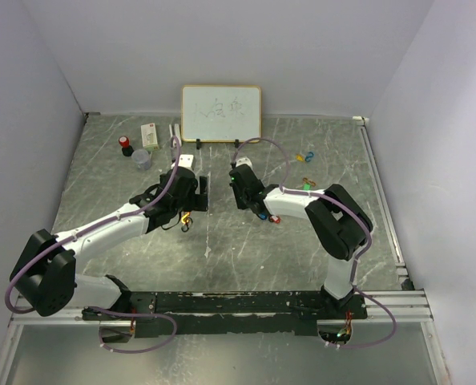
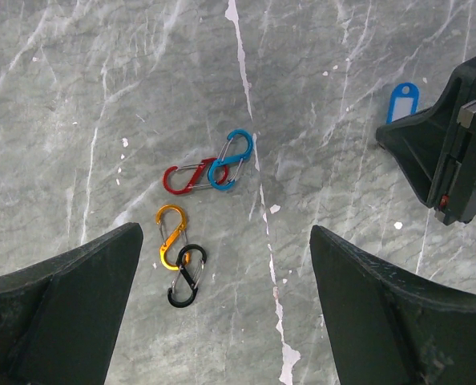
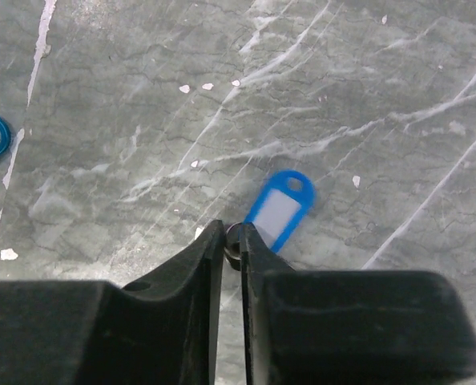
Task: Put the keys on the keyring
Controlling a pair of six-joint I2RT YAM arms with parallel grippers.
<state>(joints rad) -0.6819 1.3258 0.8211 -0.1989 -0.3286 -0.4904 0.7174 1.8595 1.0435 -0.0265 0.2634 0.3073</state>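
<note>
1. The right gripper (image 3: 231, 241) had its two fingers pressed nearly together, pinching the small metal loop of the blue key tag (image 3: 278, 210).
2. The blue key tag lay flat on the grey marbled table (image 3: 342, 88), just ahead of the right fingertips, with its white label face up.
3. The left gripper (image 2: 224, 237) hung over the table with its fingers (image 2: 70, 309) spread wide apart and nothing between them.
4. Below the left gripper lay four S-shaped clips: a red clip (image 2: 186, 178) hooked into a blue clip (image 2: 231, 160), and an orange clip (image 2: 171, 235) touching a black clip (image 2: 187, 277).
5. In the left wrist view the blue key tag showed at the upper right, well apart from the clips and just beside the dark body of the right gripper.
6. From above, a red key tag (image 1: 275, 218) lay close beside the right arm, and a green key tag (image 1: 306, 185) sat further back on the right.
7. A small whiteboard (image 1: 221, 113) stood at the far edge of the table.
</note>
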